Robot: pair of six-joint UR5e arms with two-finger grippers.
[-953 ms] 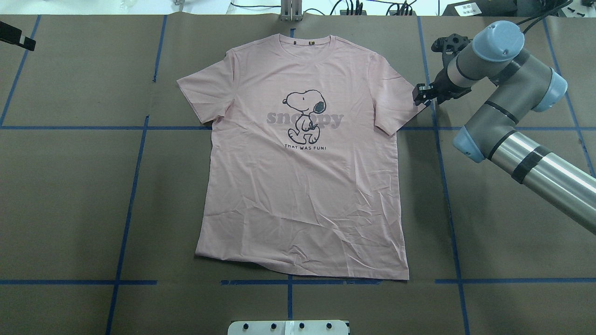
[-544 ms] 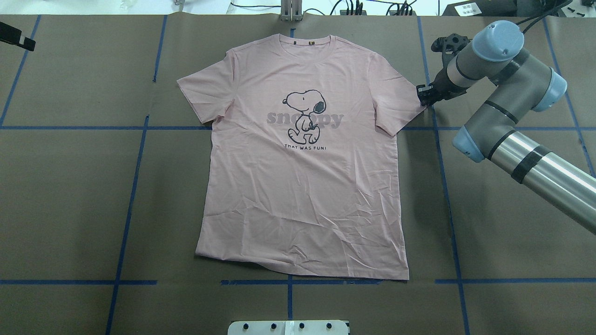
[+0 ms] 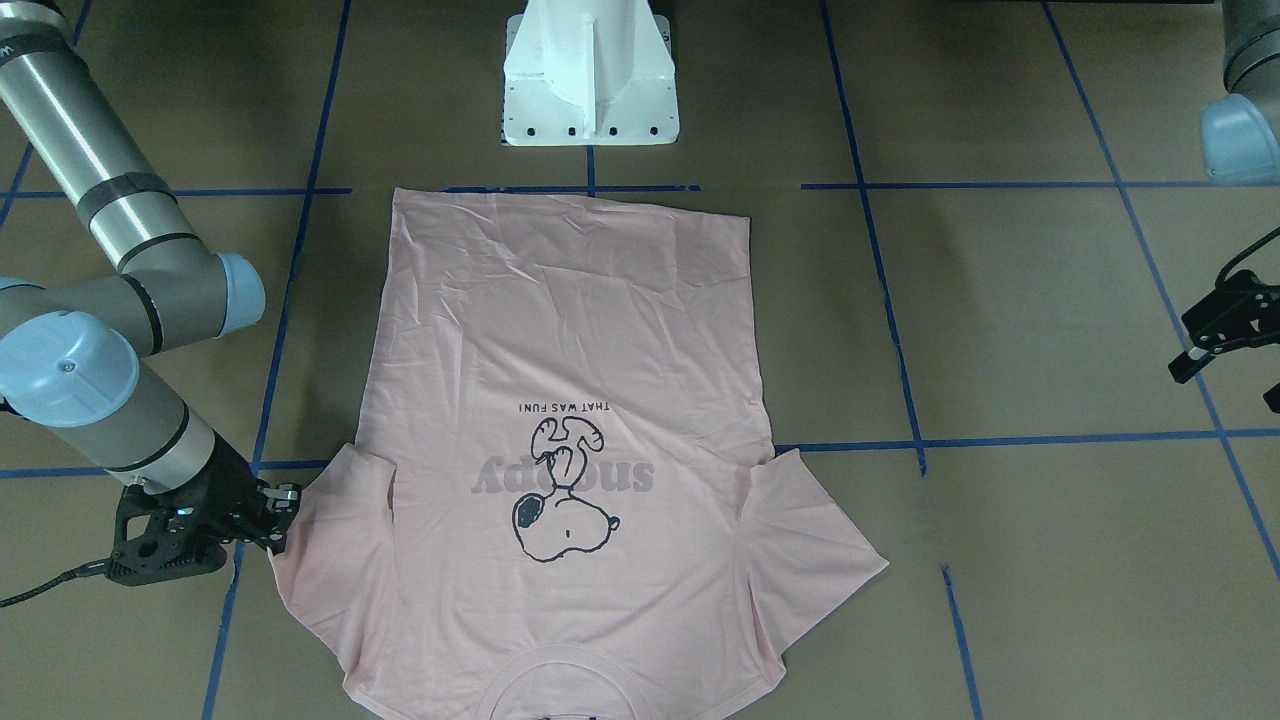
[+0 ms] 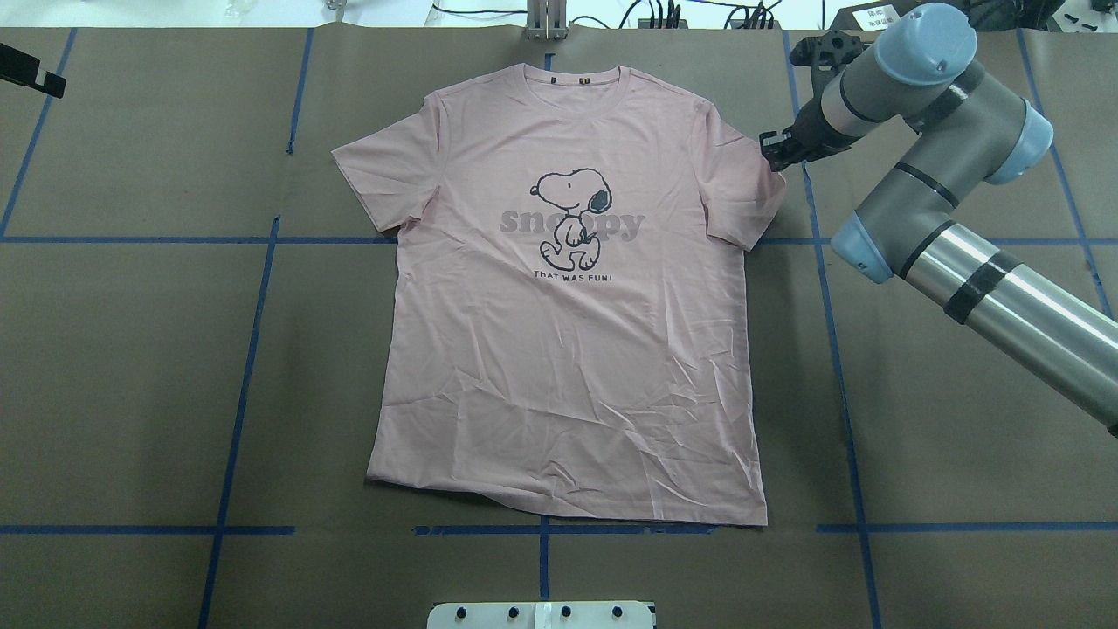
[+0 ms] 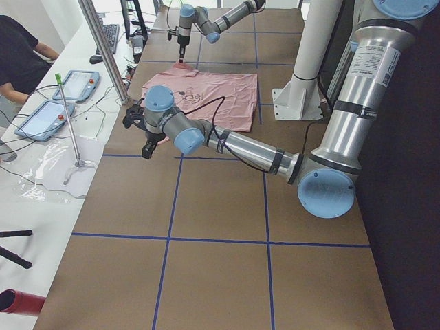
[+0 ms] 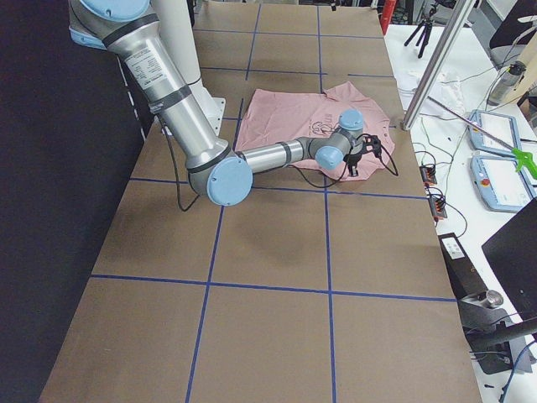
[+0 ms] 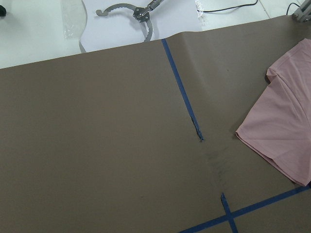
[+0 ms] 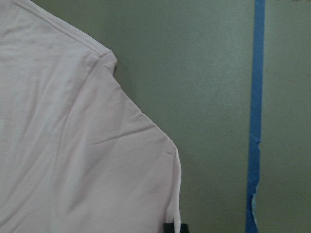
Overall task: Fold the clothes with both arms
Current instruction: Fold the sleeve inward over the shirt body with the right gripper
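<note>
Pink T-shirt (image 4: 568, 349) flat on tabletop (image 4: 131, 349), right arm (image 4: 926, 166) at overhead view's upper right, jaws pinching sleeve hem (image 4: 764, 210), left arm (image 3: 1240, 130) at front view's right edge, jaws apart, empty.

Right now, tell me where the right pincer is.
In the overhead view, the right pincer sits upper right, at the outer sleeve edge of the T-shirt, just inside a blue tape line.

Table (image 4: 131, 349) brown-papered, blue tape grid (image 4: 236, 393); pink T-shirt (image 4: 568, 367) flat, print up; white pedestal base (image 3: 590, 70) at robot side.
</note>
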